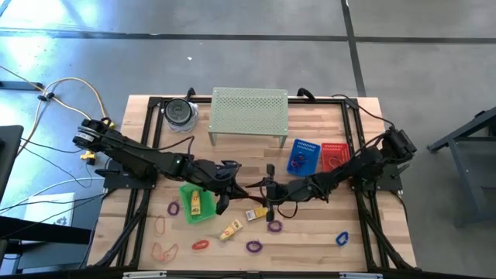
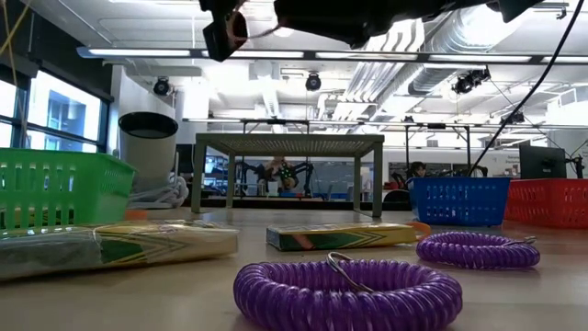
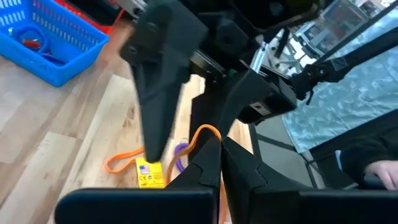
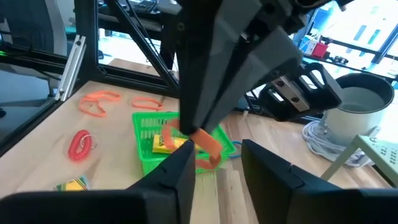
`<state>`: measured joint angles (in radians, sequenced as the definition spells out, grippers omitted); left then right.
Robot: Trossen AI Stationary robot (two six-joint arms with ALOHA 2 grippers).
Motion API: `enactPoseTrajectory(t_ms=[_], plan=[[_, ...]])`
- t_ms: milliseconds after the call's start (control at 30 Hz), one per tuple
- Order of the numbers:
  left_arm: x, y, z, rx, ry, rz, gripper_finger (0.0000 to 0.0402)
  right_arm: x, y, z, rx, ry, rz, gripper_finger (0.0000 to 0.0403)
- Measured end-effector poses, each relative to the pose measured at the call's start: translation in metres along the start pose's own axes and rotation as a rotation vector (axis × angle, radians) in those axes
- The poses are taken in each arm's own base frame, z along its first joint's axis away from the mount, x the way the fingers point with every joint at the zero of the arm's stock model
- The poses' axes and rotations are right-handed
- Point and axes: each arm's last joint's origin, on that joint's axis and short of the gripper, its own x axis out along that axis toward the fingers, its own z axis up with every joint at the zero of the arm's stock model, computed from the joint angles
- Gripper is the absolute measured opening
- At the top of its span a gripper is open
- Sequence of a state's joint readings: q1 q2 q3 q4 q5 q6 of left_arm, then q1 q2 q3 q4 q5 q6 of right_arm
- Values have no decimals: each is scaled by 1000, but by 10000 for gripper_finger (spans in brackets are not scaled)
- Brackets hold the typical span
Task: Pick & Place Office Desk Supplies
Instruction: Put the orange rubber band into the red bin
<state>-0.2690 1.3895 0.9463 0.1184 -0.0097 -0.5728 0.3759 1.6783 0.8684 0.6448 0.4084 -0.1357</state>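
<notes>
My left gripper is shut on an orange loop, held in the air over the table's middle. My right gripper faces it from the right, open, with the loop and the left fingertips just ahead of its gap. Purple loops, a blue loop, a red loop, orange loops and yellow packets lie flat on the near half of the table. My left gripper pinches the orange loop's band between its two fingertips. The loop hangs below the fingers, lifted clear of the table. My right gripper stands close to the loop; whether one of its fingers touches it I cannot tell.
A green basket with a yellow packet in it sits under the left arm. A blue basket and a red basket stand at the far right, a pale-green perforated shelf at the far middle, and a round container at the far left.
</notes>
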Motion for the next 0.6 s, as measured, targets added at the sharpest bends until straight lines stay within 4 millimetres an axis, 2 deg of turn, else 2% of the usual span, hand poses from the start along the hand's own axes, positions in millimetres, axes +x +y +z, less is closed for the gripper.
enactPoseTrajectory(t_ms=[267, 600], plan=[[0, 6, 4, -9, -3, 4, 0, 1, -2, -1, -48, -2, 66, 11], [0, 7, 5, 58, -23, 24, 1, 2, -3, -6, -64, 47, 84, 3]])
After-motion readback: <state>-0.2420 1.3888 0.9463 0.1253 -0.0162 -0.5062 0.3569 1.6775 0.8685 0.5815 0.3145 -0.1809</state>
